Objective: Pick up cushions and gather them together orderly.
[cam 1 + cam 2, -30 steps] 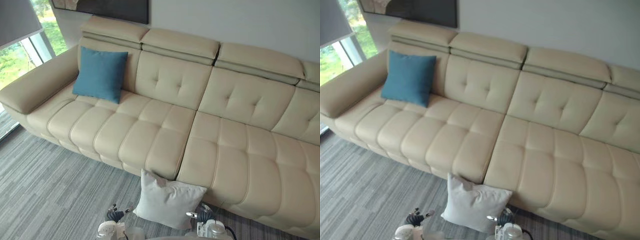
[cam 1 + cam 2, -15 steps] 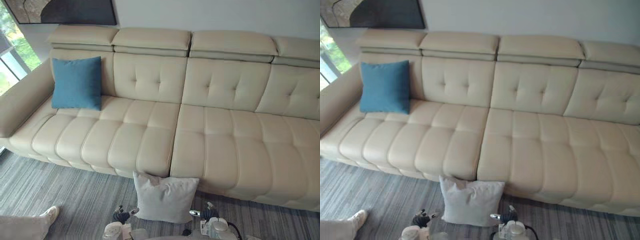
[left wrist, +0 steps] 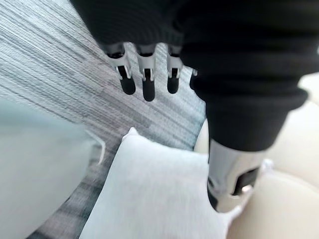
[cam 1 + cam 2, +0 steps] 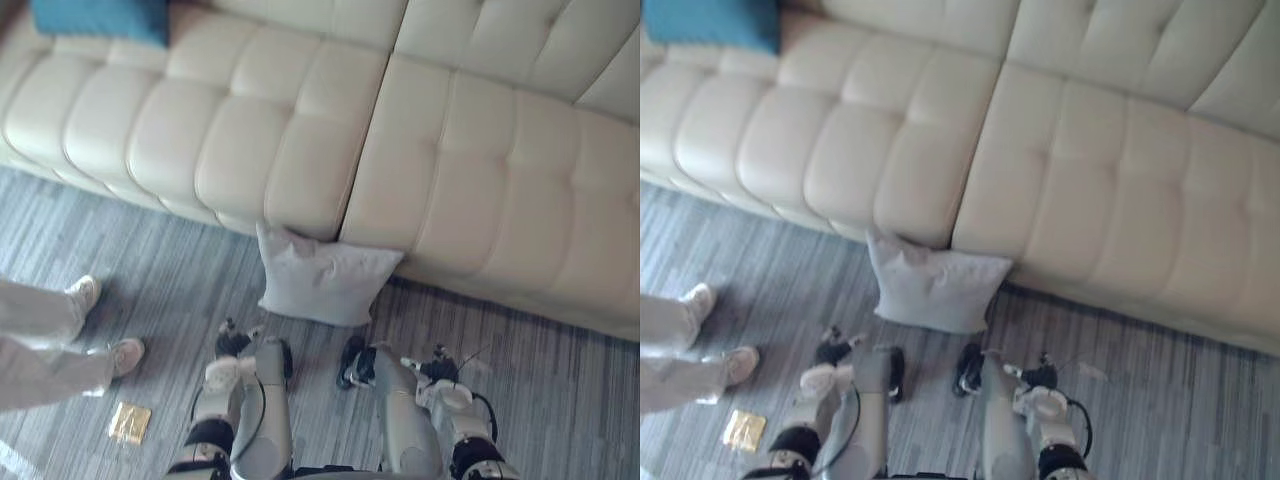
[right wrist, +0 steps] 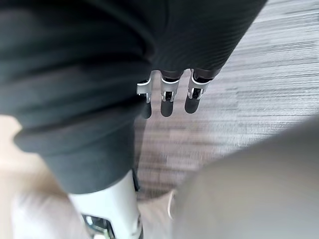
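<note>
Left eye view: white cushion (image 4: 325, 282) stands on the floor (image 4: 180, 285) against the sofa (image 4: 250, 130) front; blue cushion (image 4: 100, 18) lies on the sofa seat.
Left wrist view: left hand (image 3: 148, 79), fingers straight, holding nothing.
Right wrist view: right hand (image 5: 168, 97), likewise.

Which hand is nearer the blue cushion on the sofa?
Left. The left hand hangs over the carpet on the blue cushion side of the white cushion; the right hand hangs beside it, farther along the sofa.
</note>
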`<state>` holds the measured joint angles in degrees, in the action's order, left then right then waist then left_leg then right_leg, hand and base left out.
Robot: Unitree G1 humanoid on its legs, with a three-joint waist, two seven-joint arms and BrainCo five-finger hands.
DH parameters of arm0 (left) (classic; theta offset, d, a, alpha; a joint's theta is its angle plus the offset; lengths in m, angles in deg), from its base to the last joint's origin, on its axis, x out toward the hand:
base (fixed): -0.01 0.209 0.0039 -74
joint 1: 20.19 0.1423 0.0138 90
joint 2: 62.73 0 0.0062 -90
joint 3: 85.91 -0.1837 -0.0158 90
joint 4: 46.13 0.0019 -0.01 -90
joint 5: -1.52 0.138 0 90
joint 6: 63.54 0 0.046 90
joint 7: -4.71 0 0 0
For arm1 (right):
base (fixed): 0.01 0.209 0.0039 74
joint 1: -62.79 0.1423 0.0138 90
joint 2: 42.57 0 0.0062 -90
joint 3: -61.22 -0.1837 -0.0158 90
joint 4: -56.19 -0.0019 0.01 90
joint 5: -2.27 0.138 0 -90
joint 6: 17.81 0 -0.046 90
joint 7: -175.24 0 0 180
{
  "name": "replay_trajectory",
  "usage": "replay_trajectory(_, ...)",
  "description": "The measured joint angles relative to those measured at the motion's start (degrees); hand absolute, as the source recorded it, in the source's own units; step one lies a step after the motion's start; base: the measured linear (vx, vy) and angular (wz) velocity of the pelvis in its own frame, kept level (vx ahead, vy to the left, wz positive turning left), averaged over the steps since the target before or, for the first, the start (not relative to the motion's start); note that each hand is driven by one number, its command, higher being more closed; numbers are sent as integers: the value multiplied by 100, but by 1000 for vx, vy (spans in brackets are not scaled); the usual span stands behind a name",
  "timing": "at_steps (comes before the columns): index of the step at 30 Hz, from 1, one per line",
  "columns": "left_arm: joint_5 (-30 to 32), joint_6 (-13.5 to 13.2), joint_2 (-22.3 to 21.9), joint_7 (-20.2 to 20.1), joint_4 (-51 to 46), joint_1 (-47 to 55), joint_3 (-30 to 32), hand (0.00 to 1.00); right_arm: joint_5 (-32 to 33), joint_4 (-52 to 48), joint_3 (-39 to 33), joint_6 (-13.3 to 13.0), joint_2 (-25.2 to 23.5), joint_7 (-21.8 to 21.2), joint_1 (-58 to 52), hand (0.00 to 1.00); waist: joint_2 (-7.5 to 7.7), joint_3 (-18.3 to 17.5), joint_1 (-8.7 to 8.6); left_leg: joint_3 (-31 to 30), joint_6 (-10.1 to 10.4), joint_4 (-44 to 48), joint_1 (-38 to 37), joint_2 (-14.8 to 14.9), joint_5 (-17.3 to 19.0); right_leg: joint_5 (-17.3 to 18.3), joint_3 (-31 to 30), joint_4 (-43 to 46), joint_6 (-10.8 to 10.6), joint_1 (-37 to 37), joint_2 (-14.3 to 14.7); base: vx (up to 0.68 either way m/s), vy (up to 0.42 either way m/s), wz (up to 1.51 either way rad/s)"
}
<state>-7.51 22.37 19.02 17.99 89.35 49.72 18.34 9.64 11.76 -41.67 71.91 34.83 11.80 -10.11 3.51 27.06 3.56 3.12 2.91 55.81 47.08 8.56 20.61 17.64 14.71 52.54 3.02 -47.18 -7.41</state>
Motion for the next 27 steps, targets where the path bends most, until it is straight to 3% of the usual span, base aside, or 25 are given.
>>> replay_trajectory(3, -58, -14, 129, 89, -98, -531, 216, 0, 181, -212, -294, -24, 56, 140, 574, 0, 0, 278, -24, -66, -25, 250, 691, -4, -100, -59, 23, 245, 42, -652, -49, -125, -13, 5)
replay_trajectory(7, -144, -18, 293, 230, -154, -1138, 271, 0, 285, -215, -510, -52, 163, 279, 1380, 0, 11, 379, -43, -75, -18, 510, 1533, 42, -160, -187, 18, 431, 167, -1483, -46, -97, 0, -8)
replay_trajectory(12, -259, -27, 272, 321, -228, -1973, -50, 0, 289, -392, -459, -60, 100, 445, 2380, 0, 20, 487, -80, -71, 8, 770, 2121, 76, -189, -250, -26, 633, 186, -2069, -47, -49, 45, -6)
replay_trajectory(19, -349, -31, 135, 418, -339, -2497, -591, 0, 283, -667, -238, -75, -192, 508, 3064, 0, 19, 516, -152, -69, 0, 730, 2347, 33, -233, -292, -56, 620, 148, -2321, -53, -44, 43, 0)
replay_trajectory(27, -346, -30, -181, 514, -338, -2728, -1040, 0, 270, -669, 220, -76, -334, 588, 3089, 0, 19, 515, -217, -137, 22, 689, 2318, -16, -269, -361, -9, 577, 232, -2253, -54, -35, 33, 2)
